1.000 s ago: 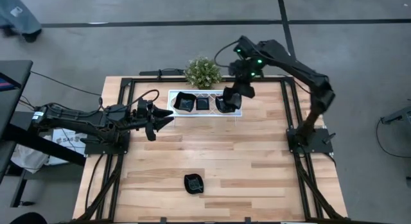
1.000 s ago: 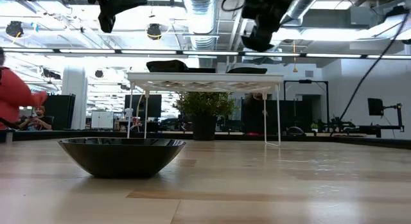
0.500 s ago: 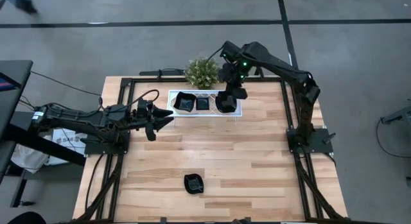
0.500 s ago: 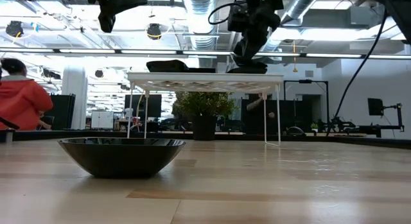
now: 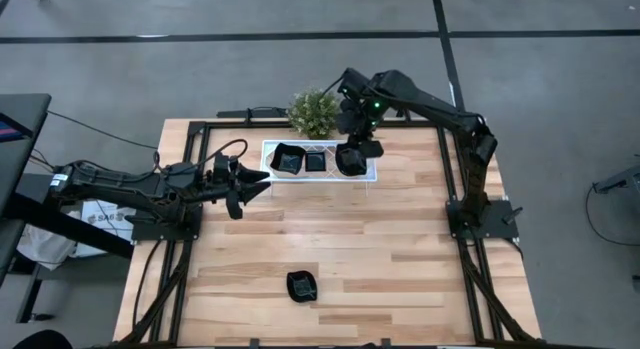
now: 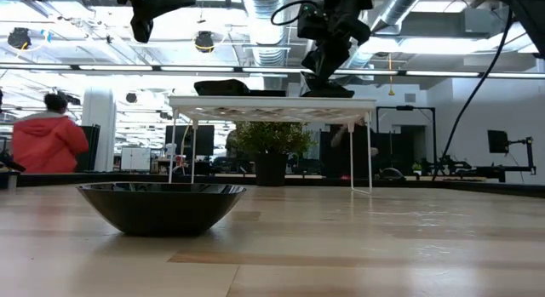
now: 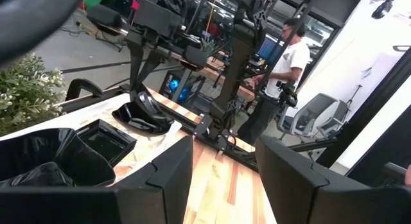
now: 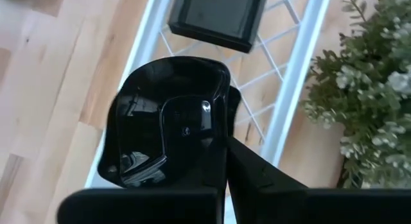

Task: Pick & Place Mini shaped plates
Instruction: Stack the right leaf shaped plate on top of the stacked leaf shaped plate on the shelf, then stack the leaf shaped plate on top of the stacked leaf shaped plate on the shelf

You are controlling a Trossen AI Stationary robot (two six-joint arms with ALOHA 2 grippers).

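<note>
We found the left pincer [image 5: 262, 182] hanging released over the pale wooden-plank table [image 5: 400, 259], its dark fingers [image 7: 173, 166] spread and holding nothing, just short of the white lattice tray [image 5: 268, 147]. On that raised tray sat three glossy black mini plates: a wavy one [image 5: 287, 159], a small square one [image 5: 315, 161] beside it, and a rounded one [image 5: 350, 161] at the end. The right pincer [image 5: 358, 149] stood clenched on the rim of that rounded plate [image 8: 168, 128].

We judged the pinch narrow and the glaze slick, so the plate could have slipped or tilted on release and knocked the square plate [image 8: 218, 15], or hung over the tray's edge. A withdrawing arm might also have brushed the green potted plant [image 5: 316, 111] just behind.

A fourth black dish [image 5: 302, 285] lay alone near the table's front edge, well apart from the tray. Grey floor surrounded the table; beyond it was an open workshop where a person in a red top [image 6: 53, 139] stood.
</note>
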